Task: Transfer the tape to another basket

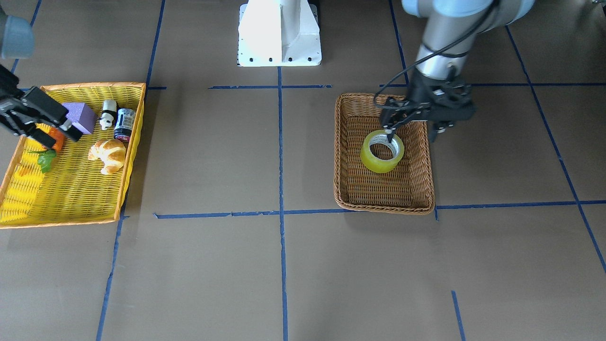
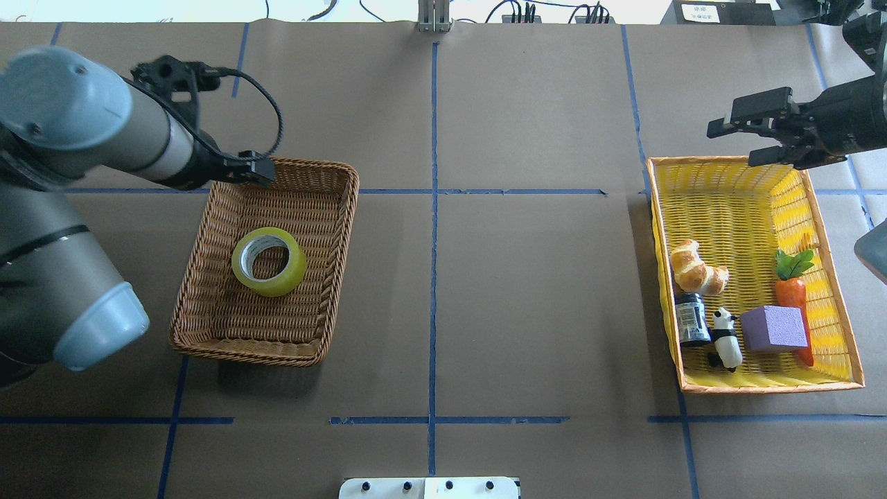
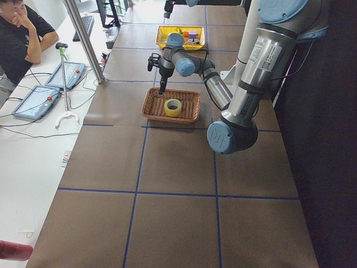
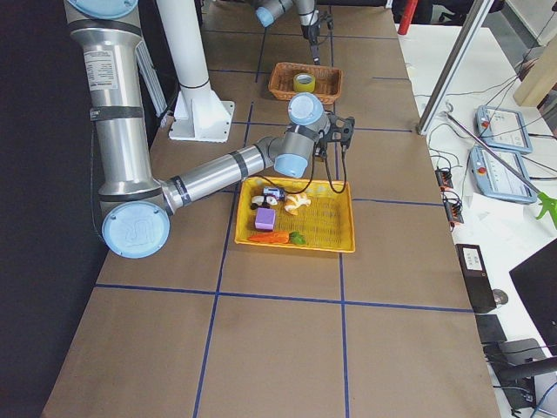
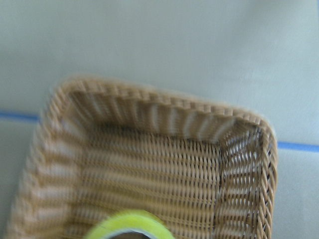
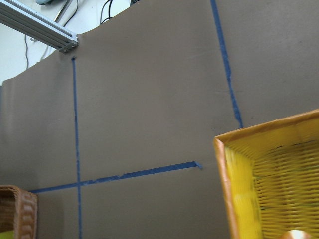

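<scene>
The yellow-green tape roll (image 1: pixel 382 151) lies flat in the brown wicker basket (image 1: pixel 343 156), near the middle. It also shows in the overhead view (image 2: pixel 269 261) and at the bottom edge of the left wrist view (image 5: pixel 130 226). My left gripper (image 1: pixel 412 138) hangs open and empty over the basket, one fingertip (image 1: pixel 390 137) over the roll's core, the other past the basket's rim. My right gripper (image 2: pixel 733 144) is open and empty, above the far end of the yellow tray basket (image 2: pixel 831 229).
The yellow tray basket holds a croissant (image 2: pixel 696 270), a dark can (image 2: pixel 691 319), a panda toy (image 2: pixel 725 337), a purple block (image 2: pixel 773 328) and a carrot (image 2: pixel 792 287). Blue tape lines cross the brown table. The robot's white base (image 1: pixel 279 33) stands at the table's edge.
</scene>
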You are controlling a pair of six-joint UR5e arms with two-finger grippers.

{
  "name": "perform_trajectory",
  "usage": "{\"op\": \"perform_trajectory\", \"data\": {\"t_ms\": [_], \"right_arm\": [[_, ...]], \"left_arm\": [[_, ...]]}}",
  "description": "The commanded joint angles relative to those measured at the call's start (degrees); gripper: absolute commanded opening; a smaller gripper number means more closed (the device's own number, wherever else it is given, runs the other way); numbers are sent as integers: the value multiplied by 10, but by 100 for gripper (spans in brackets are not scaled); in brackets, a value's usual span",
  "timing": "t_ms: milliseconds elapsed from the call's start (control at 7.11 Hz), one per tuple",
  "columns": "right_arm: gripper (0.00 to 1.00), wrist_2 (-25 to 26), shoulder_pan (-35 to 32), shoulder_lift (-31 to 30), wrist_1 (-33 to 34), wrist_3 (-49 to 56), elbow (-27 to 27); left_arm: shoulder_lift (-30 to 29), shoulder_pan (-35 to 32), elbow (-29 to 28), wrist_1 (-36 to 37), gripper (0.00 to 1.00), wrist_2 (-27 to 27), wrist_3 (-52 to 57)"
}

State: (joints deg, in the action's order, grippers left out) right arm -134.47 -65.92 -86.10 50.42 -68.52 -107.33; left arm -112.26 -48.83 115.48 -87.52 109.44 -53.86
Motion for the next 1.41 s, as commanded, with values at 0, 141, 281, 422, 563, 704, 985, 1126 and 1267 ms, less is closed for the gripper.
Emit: {"op": "perform_trajectory", "data": {"t_ms": [0, 141, 281, 422, 563, 704, 985, 1126, 1267], "right_arm": [[100, -13, -65, -72, 124, 294, -4], [100, -17, -108, -94, 208, 457, -3], [100, -18, -166, -101, 326, 625, -2], [100, -18, -219, -102, 419, 759, 2], [100, -18, -250, -102, 474, 826, 2], [100, -18, -253, -110, 490, 841, 3], [100, -17, -252, -111, 491, 831, 12], [100, -16, -250, -107, 491, 818, 22], [100, -20, -242, -104, 491, 786, 21]], "left_arm": [[64, -170, 5, 31, 100, 156, 246], [105, -245, -14, 31, 100, 195, 375], [131, -312, -57, 31, 100, 211, 507], [135, -376, -140, 31, 100, 213, 641], [130, -427, -239, 30, 100, 215, 752], [124, -457, -289, 34, 100, 232, 788], [105, -471, -288, 124, 100, 249, 787], [108, -470, -291, 128, 100, 250, 773], [112, -470, -284, 127, 100, 252, 721]]}}
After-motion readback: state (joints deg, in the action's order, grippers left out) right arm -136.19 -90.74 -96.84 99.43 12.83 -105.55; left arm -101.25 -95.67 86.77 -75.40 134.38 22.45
